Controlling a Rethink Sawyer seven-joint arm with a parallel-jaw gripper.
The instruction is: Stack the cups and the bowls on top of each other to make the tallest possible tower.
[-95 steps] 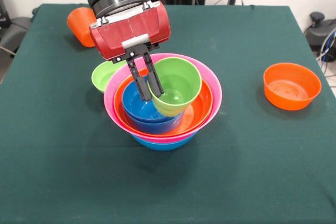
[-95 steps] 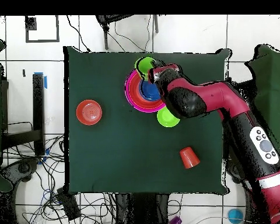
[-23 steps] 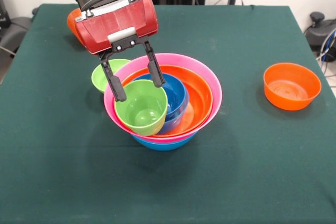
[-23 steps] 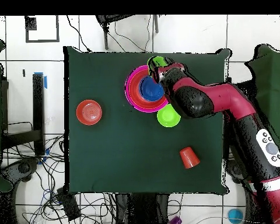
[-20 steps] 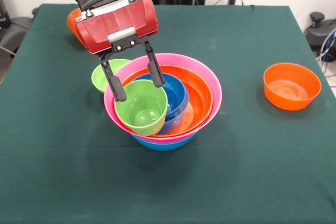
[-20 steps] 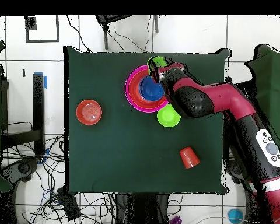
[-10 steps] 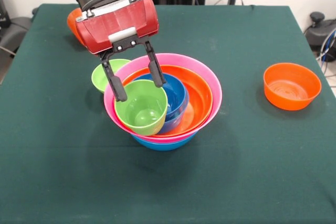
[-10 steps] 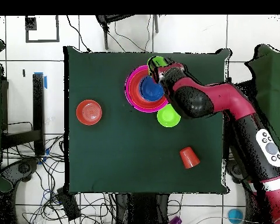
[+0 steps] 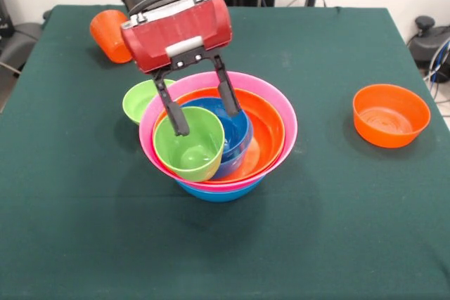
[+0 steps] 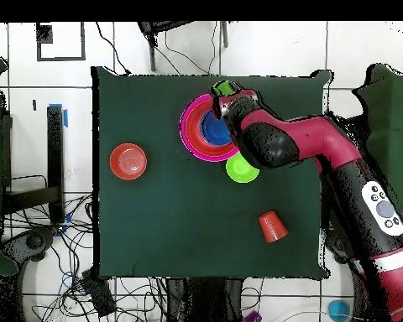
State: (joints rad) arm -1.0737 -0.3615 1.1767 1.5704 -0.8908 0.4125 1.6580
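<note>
The tower (image 9: 271,128) is a wide blue bowl under a pink one, an orange one and a small blue bowl (image 9: 239,135). The lime-green cup (image 9: 188,147) leans on the tower's near-left side, against the small blue bowl. My gripper (image 9: 208,121) hangs open just above, one finger (image 9: 176,114) at the cup's far rim and the other over the small blue bowl. A small lime-green bowl (image 9: 137,100) sits behind the tower on the left. The orange cup (image 9: 109,33) lies at the far left. In the overhead view the arm (image 10: 272,142) covers part of the tower (image 10: 192,130).
A small orange bowl (image 9: 390,114) stands alone at the right, also seen as the orange bowl (image 10: 128,161) from above. The orange cup (image 10: 272,226) and lime-green bowl (image 10: 241,170) lie close to the arm's side of the table.
The gripper carried the lime-green cup from the tower's right side to its near-left side and let go. In the last half second the open gripper shifted right; the cup stayed put.
</note>
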